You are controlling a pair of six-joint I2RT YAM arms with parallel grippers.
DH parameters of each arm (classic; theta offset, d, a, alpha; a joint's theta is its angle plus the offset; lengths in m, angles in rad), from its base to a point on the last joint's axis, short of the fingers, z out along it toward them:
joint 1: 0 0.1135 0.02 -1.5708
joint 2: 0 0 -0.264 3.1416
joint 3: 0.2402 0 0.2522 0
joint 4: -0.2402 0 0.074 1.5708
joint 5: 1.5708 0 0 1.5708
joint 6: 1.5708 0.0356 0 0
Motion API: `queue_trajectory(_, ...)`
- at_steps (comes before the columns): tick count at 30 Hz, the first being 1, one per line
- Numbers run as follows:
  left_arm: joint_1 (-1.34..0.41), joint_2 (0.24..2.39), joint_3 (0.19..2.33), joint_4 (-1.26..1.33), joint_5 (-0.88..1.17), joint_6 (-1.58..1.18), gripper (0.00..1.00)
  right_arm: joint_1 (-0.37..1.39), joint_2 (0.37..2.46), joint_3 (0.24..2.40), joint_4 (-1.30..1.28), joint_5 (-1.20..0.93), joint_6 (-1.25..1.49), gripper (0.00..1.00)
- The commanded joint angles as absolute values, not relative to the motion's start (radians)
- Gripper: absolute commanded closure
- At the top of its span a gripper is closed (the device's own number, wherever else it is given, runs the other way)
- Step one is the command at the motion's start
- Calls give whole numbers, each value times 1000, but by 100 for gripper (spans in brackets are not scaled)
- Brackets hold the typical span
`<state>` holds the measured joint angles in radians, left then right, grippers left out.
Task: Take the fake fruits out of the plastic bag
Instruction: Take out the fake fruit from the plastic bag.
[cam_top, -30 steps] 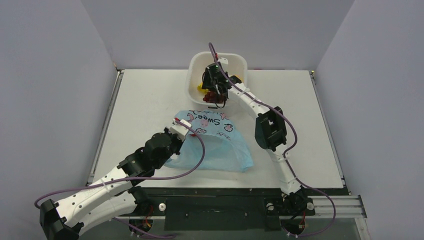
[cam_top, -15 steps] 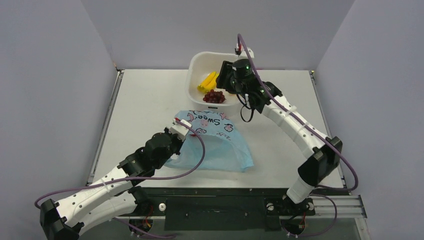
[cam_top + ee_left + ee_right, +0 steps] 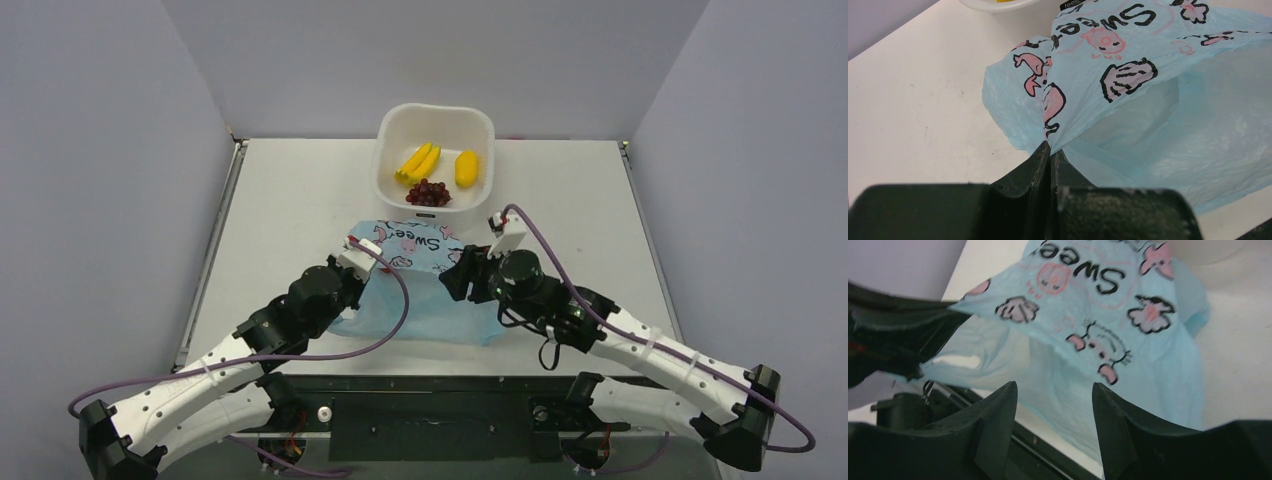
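Note:
The light blue plastic bag [image 3: 440, 300] lies mid-table, its "Sweet" print facing the far side. My left gripper [image 3: 352, 272] is shut on the bag's left edge; in the left wrist view the closed tips [image 3: 1050, 150] pinch a fold of the bag [image 3: 1148, 100]. My right gripper [image 3: 455, 280] is open and empty, hovering at the bag's right side with the bag [image 3: 1088, 315] ahead of it [image 3: 1054, 390]. Yellow bananas [image 3: 418, 160], a yellow lemon [image 3: 466, 168] and a dark red grape bunch [image 3: 428, 192] lie in the white tub. The small red fruit is not in view.
The white square tub [image 3: 387, 130] stands at the far middle of the table, just behind the bag. Its rim shows in the left wrist view [image 3: 993, 5]. My left arm [image 3: 898, 325] shows at the left of the right wrist view.
My right arm let the grape bunch go into the tub, then swung back toward me and up to the bag's right side. The left gripper kept its hold on the bag.

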<state>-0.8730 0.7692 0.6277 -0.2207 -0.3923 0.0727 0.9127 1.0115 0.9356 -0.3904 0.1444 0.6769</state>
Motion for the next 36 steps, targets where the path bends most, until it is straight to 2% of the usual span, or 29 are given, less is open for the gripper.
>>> queue_trajectory(1,-870,764,650,-172,-389,80,100,1050,926,753,-119,151,765,47)
queue_trajectory(9,-870,743,657,-181,-376,78,100,1262,1101,692,180,306,772,46)
queue_trajectory(16,-870,718,655,-179,-369,75,100,1287,1362,721,420,433,890,39)
queue_trajectory(22,-870,706,662,-183,-355,73,100,1289,1558,836,474,585,974,41)
queue_trajectory(23,-870,702,660,-183,-355,73,100,1290,1573,847,472,620,994,39)
queue_trajectory(26,-870,686,659,-177,-354,74,100,1296,1615,880,467,699,1022,22)
queue_trajectory(31,-869,677,664,-178,-347,74,100,1288,1636,889,422,813,1077,20)
queue_trajectory(36,-869,669,663,-175,-329,69,100,1239,1679,884,439,770,1112,8)
